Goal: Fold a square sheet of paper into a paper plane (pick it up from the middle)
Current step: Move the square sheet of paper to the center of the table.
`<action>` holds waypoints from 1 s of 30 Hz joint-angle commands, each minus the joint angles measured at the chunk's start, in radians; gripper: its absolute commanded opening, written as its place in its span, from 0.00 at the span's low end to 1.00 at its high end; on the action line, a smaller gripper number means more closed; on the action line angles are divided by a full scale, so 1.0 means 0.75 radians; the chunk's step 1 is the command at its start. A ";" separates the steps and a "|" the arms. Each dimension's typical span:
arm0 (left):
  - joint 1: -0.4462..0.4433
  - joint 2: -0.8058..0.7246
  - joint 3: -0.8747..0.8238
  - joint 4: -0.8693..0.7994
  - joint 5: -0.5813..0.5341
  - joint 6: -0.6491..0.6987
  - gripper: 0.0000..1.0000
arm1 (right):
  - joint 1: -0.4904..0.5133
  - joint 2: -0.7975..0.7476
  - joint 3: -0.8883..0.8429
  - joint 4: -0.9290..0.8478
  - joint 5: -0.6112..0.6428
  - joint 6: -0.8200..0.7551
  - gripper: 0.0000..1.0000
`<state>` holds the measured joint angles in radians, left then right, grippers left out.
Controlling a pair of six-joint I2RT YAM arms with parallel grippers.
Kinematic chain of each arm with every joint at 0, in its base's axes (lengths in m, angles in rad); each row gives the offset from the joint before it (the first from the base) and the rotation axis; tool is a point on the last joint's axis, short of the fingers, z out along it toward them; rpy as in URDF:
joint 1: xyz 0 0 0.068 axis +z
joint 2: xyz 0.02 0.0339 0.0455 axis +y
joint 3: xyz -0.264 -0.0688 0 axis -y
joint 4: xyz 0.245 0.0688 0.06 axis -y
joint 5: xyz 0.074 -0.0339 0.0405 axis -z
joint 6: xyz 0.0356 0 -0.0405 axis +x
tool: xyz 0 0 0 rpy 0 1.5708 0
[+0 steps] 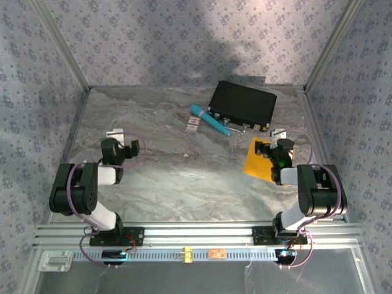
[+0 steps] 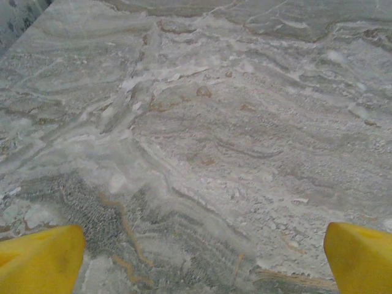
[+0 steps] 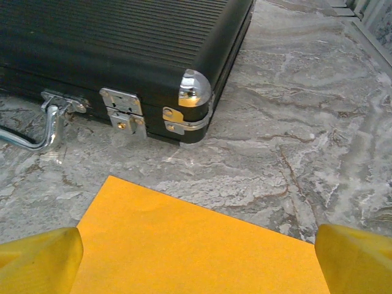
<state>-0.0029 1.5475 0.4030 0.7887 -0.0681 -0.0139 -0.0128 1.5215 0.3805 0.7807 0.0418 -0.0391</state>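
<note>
The square sheet of paper (image 1: 256, 160) is orange-yellow and lies flat and uncreased on the marble table at the right, in front of the black case. My right gripper (image 1: 267, 149) hovers over it, open. In the right wrist view its yellow fingertips (image 3: 38, 260) stand far apart at the bottom corners, and the sheet (image 3: 196, 239) lies between them with nothing gripped. My left gripper (image 1: 136, 149) is open over bare marble at the left, its fingertips (image 2: 40, 260) wide apart and empty. The paper plane is out of view.
A black case (image 1: 242, 105) with metal latches (image 3: 122, 110) lies at the back right, just beyond the sheet. A teal pen (image 1: 209, 119) and a small white-and-red card (image 1: 193, 125) lie to its left. Patterned walls enclose the table on three sides.
</note>
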 commanded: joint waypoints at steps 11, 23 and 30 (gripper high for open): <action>-0.014 -0.333 0.045 -0.314 -0.106 -0.083 1.00 | 0.038 -0.226 0.166 -0.461 0.119 0.045 0.99; -0.007 -0.643 0.338 -1.153 -0.328 -0.665 1.00 | -0.013 -0.218 0.752 -1.703 0.126 0.660 0.99; 0.019 -0.779 0.271 -1.227 0.031 -0.896 1.00 | -0.021 -0.238 0.655 -1.593 -0.236 0.710 0.99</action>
<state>0.0044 0.9920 0.6250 -0.0479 -0.1871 -0.5835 -0.0219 1.3495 0.8955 -0.3424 -0.0082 0.4240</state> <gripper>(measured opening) 0.997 0.990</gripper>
